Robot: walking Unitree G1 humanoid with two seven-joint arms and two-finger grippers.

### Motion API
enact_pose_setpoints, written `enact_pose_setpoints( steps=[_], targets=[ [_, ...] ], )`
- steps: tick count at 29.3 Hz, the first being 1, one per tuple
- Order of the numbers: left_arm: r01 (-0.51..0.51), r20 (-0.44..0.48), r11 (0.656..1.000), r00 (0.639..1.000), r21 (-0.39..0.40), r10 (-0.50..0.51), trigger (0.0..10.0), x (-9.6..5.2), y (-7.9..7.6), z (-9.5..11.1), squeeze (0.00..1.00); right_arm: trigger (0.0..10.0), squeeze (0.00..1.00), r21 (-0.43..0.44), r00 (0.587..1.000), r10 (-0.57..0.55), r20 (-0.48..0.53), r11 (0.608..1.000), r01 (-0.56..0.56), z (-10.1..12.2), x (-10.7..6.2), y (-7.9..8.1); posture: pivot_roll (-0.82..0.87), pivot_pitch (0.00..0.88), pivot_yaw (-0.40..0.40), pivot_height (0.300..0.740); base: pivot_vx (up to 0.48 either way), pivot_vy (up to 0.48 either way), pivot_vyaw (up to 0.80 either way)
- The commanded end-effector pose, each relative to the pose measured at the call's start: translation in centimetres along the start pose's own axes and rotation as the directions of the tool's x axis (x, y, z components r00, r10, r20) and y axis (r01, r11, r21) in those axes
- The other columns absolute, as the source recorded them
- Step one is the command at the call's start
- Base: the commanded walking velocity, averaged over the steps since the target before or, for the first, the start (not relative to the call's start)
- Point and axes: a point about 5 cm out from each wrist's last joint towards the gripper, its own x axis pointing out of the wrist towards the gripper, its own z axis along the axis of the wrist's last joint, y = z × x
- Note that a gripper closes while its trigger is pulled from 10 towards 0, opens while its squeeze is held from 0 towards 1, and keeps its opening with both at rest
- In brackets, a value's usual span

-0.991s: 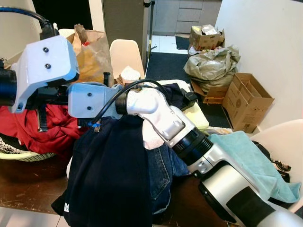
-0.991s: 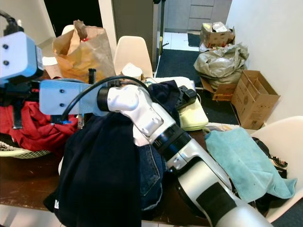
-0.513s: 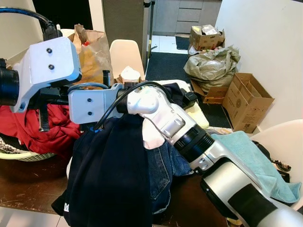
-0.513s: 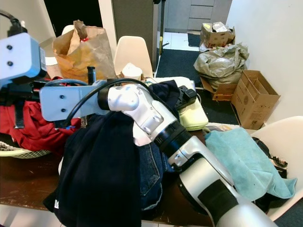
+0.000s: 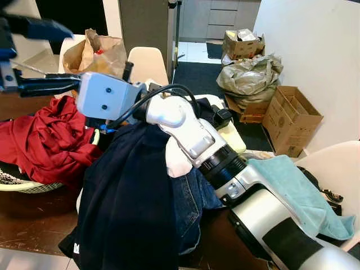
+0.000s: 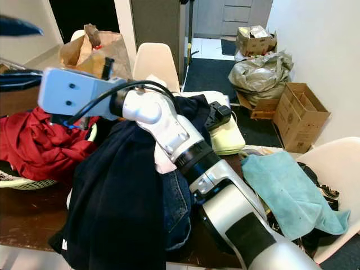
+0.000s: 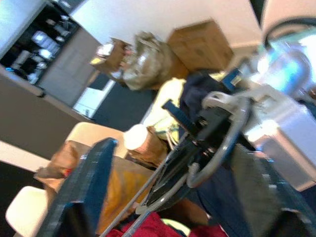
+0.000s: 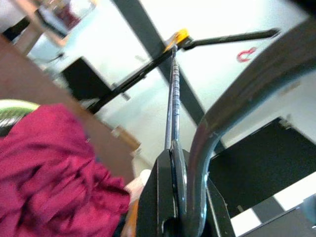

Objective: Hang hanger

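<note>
At far left, your left gripper (image 5: 34, 56) spreads its fingers wide around the thin grey metal hanger (image 7: 217, 148). Your right gripper (image 8: 180, 197) clamps its hook. Expect light, stiff, slippery wire; grasp at the neck.

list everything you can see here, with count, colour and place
dark navy garment: 1, draped over the clothes on the table, under the right arm
blue jeans: 1, on the table under the arm
crumpled red cloth: 1, in a basket, left
brown paper bag: 1, on the table, at the back
beige plastic chairs: 2, behind the table
teal towel: 1, on a white chair, right
cardboard boxes: 2, by the right wall
grey metal hanger: 1, in the right gripper
left gripper: upper left, fingers apart
</note>
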Motion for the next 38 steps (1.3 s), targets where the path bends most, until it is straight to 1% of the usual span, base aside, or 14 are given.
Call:
enact_pose_setpoints(
  steps=[1,8,9,10,11,13,14,15,16,24,29,34,35,38],
  targets=[
    [-0.015,0.094,0.997,0.996,0.069,0.009,10.0,-1.1,-0.2,2.4,1.00,0.0,0.00,0.040,0.996,0.032,-0.082,0.999,-0.029,-1.7,-0.2,1.0,0.06,0.000,-0.021,0.736,0.000,0.000,0.00],
    [-0.283,0.172,0.959,0.946,0.031,0.274,10.0,-2.6,1.9,2.5,1.00,0.0,0.00,0.282,0.979,-0.194,-0.069,0.937,0.206,-1.6,0.0,-2.0,0.07,0.000,-0.022,0.736,0.000,0.000,0.00],
    [-0.435,0.221,0.901,0.878,0.000,0.424,10.0,-3.5,3.1,2.7,0.41,0.0,0.00,0.411,0.945,-0.315,-0.089,0.853,0.323,-1.8,-0.3,-3.8,0.07,0.000,-0.023,0.736,0.000,0.000,0.00],
    [-0.435,0.221,0.901,0.878,0.000,0.424,10.0,-3.5,3.1,2.7,0.41,0.0,0.00,0.411,0.945,-0.315,-0.089,0.853,0.323,-1.8,-0.3,-3.8,0.07,0.000,-0.023,0.736,0.000,0.000,0.00],
    [-0.567,0.274,0.822,0.785,-0.042,0.556,10.0,-4.6,4.2,2.9,0.00,0.0,0.00,0.532,0.893,-0.432,-0.126,0.731,0.428,-2.2,-1.0,-5.5,0.07,0.000,-0.025,0.736,0.000,0.000,0.00],
    [-0.567,0.274,0.822,0.785,-0.042,0.556,10.0,-4.6,4.2,2.9,0.00,0.0,0.00,0.532,0.893,-0.432,-0.126,0.731,0.428,-2.2,-1.0,-5.5,0.07,0.000,-0.025,0.736,0.000,0.000,0.00],
    [-0.659,0.309,0.749,0.700,-0.067,0.644,10.0,-5.5,4.9,3.1,0.00,0.0,0.00,0.611,0.840,-0.516,-0.166,0.615,0.498,-2.7,-1.7,-6.9,0.07,0.000,-0.026,0.736,0.000,0.000,0.00],
    [-0.659,0.309,0.749,0.700,-0.067,0.644,10.0,-5.5,4.9,3.1,0.00,0.0,0.00,0.611,0.840,-0.516,-0.166,0.615,0.498,-2.7,-1.7,-6.9,0.07,0.000,-0.026,0.736,0.000,0.000,0.00],
    [-0.710,0.334,0.698,0.639,-0.090,0.693,10.0,-6.0,5.2,3.1,0.00,0.0,0.00,0.645,0.789,-0.575,-0.215,0.523,0.557,-3.4,-2.5,-8.0,0.08,0.000,-0.028,0.736,0.000,0.000,0.00],
    [-0.871,0.308,0.479,0.429,-0.107,0.849,10.0,-7.1,6.0,1.7,0.00,0.0,0.00,0.520,0.575,-0.710,-0.407,0.338,0.785,-6.8,-7.5,-11.1,0.07,0.000,-0.027,0.736,0.000,0.000,0.00],
    [-0.882,0.288,0.456,0.410,-0.114,0.865,10.0,-7.2,6.1,1.1,0.00,0.0,0.00,0.504,0.552,-0.724,-0.414,0.323,0.801,-6.9,-8.1,-11.5,0.07,0.000,-0.027,0.736,0.000,0.000,0.00],
    [-0.928,0.069,0.362,0.357,-0.087,0.932,10.0,-6.2,5.1,-4.7,0.00,0.0,0.00,0.370,0.416,-0.818,-0.398,0.272,0.888,-7.1,-12.4,-14.7,0.07,0.000,-0.020,0.736,0.000,0.000,0.00],
    [-0.927,-0.004,0.361,0.363,-0.102,0.932,10.0,-4.9,3.9,-7.0,0.00,2.7,0.00,0.368,0.404,-0.841,-0.360,0.270,0.890,-6.5,-13.9,-16.0,0.06,0.000,-0.019,0.736,0.000,0.000,0.00],
    [-0.920,-0.066,0.365,0.377,-0.140,0.924,10.0,-3.3,2.3,-9.2,0.00,3.4,0.00,0.414,0.424,-0.853,-0.304,0.283,0.865,-5.7,-14.9,-17.2,0.06,0.000,-0.021,0.736,0.000,0.000,0.00]
  ],
)
